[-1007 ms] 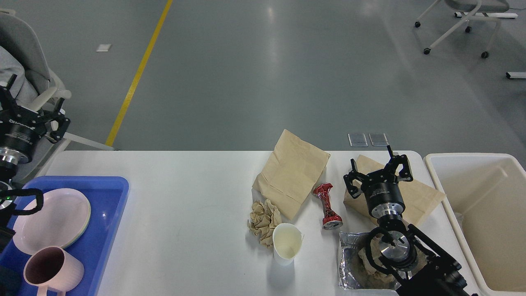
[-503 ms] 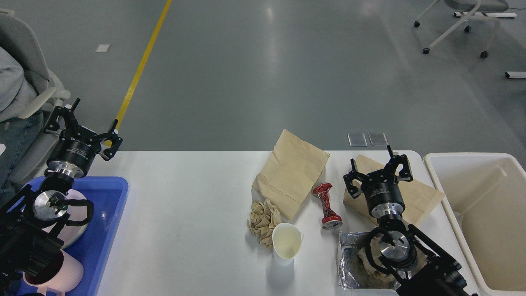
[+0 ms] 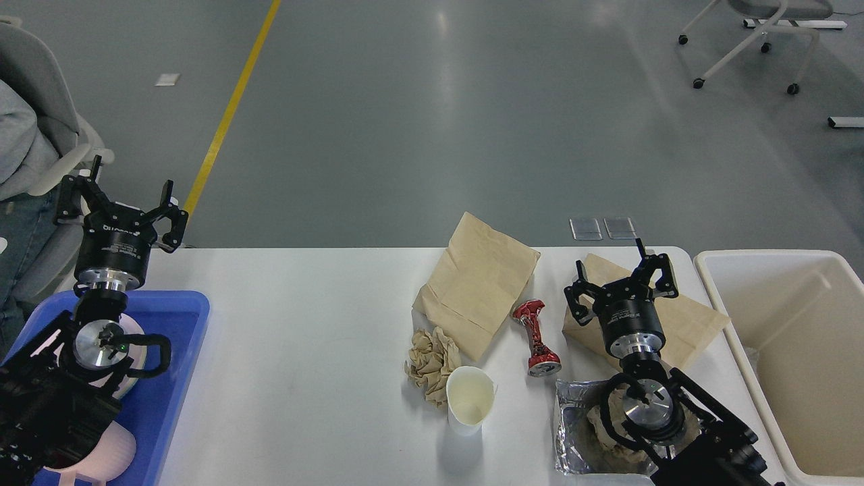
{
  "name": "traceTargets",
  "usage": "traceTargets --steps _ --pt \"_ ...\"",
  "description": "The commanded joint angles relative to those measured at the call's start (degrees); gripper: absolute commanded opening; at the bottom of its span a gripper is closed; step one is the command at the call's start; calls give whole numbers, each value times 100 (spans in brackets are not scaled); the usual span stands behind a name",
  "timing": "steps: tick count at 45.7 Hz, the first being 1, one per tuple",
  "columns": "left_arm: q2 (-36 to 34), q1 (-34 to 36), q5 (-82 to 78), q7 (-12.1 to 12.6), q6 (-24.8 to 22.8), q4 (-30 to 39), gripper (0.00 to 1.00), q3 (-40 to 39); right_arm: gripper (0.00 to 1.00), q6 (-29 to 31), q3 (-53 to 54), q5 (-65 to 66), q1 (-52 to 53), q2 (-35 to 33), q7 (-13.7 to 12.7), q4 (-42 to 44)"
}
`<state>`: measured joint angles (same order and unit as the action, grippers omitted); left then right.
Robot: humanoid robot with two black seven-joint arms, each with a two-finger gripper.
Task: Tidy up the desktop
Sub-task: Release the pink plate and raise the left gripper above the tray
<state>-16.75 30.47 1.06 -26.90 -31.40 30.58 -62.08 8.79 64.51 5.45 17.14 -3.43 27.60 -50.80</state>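
Observation:
The white desktop (image 3: 304,324) fills the lower view. On it lie a brown paper bag (image 3: 479,283), a second brown bag (image 3: 688,324) under my right gripper, a crushed red can (image 3: 536,337), a crumpled brown napkin (image 3: 432,358), a white paper cup (image 3: 470,398) and a foil sheet with crumpled paper (image 3: 580,432). My right gripper (image 3: 621,280) is open and empty above the second bag. My left gripper (image 3: 120,202) is open and empty above the table's far left edge.
A blue tray (image 3: 179,364) at the left holds a pink plate and a pink mug, mostly hidden by my left arm. A cream bin (image 3: 796,351) stands at the right end. A person sits at far left. An office chair (image 3: 763,34) stands far back.
My left arm swung in from the far left over the blue tray, and its gripper came down a little. The right arm has not moved.

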Motion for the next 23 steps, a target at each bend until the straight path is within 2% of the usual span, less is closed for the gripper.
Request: traceTargets --steps 1,6,14,20,23 --pt "119 -366 -1 -52 -279 334 96 -6 100 0 0 0 0 0 0 0" --pt "128 -708 -1 9 -262 712 96 56 100 0 0 0 0 0 0 0" --pt "163 -858 -71 27 -209 1028 96 135 100 0 0 0 0 0 0 0" --pt "137 -1043 -10 45 282 1407 96 161 100 0 0 0 0 0 0 0" --pt "84 -1043 -18 45 353 1442 96 196 100 0 0 0 0 0 0 0"
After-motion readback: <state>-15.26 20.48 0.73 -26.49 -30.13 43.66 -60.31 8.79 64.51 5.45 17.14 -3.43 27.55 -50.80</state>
